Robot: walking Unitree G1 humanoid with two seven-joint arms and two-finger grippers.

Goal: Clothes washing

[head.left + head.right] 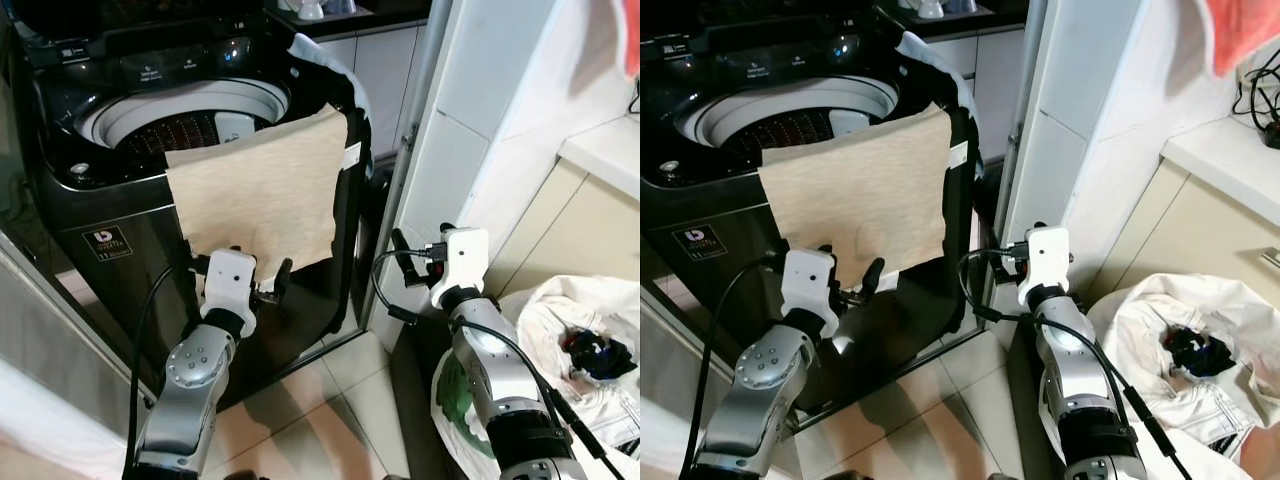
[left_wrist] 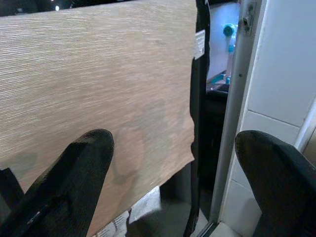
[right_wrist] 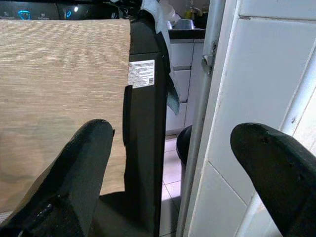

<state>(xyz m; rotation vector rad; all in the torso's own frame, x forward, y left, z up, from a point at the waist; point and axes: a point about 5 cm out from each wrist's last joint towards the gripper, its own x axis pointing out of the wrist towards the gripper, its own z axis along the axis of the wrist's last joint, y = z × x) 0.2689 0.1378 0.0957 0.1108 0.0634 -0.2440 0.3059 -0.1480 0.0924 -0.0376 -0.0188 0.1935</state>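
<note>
A black top-loading washing machine (image 1: 110,215) stands ahead with its lid up and its drum (image 1: 180,125) showing. A beige cloth (image 1: 260,185) is draped over the machine's front rim and hangs down its front. My left gripper (image 1: 238,260) is open just below the cloth's lower edge, nothing between its fingers (image 2: 84,163); in the left wrist view the cloth (image 2: 98,84) is close in front. My right gripper (image 1: 420,240) is open and empty at the machine's right corner, beside the white door frame (image 3: 207,98).
A white laundry bag (image 1: 560,320) holding dark clothes lies on the floor at the right. A white wall (image 1: 490,130) and a counter (image 1: 610,150) close off the right side. A pale cloth (image 1: 320,55) hangs on the machine's back right corner. The floor is tiled (image 1: 330,390).
</note>
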